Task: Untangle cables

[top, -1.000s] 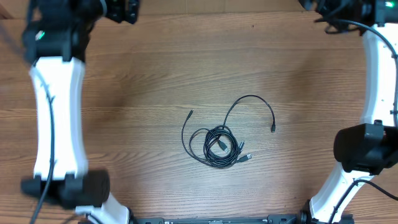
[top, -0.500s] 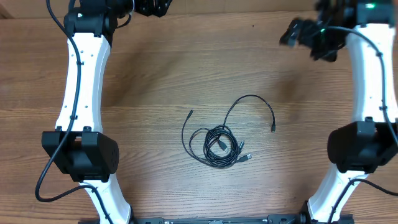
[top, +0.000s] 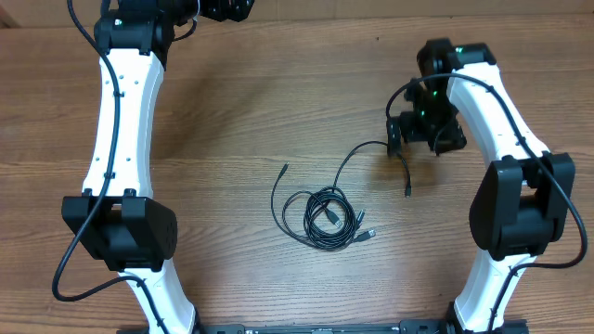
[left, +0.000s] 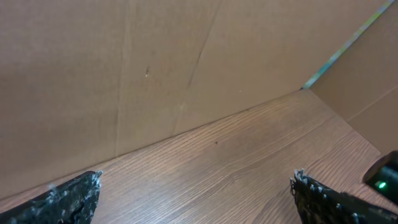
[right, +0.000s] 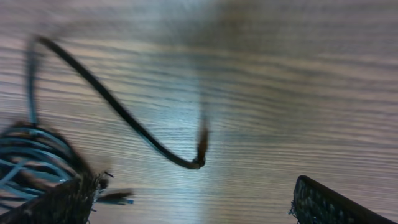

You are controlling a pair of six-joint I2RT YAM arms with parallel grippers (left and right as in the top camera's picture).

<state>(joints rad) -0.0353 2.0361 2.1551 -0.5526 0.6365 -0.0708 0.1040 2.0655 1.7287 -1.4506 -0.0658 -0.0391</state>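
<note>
Best to drop the wide-open, empty right gripper (right: 196, 202) onto the loose arc near its plug (top: 406, 191), away from the cables (top: 325, 219) bunched mid-table. Fine leaving the left gripper (left: 196, 193), equally open and empty, at the far edge.

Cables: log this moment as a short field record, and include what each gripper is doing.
cables: coiled tangle near the table centre, nothing gripping it
loose strand: arcs up and right out of the tangle
plug end: lies free on the wood at the end of that strand
left gripper: open, empty, at the far edge by the cardboard wall
right gripper: open, empty, over the loose strand
table: wood grain
task state: untangling not yet begun
</note>
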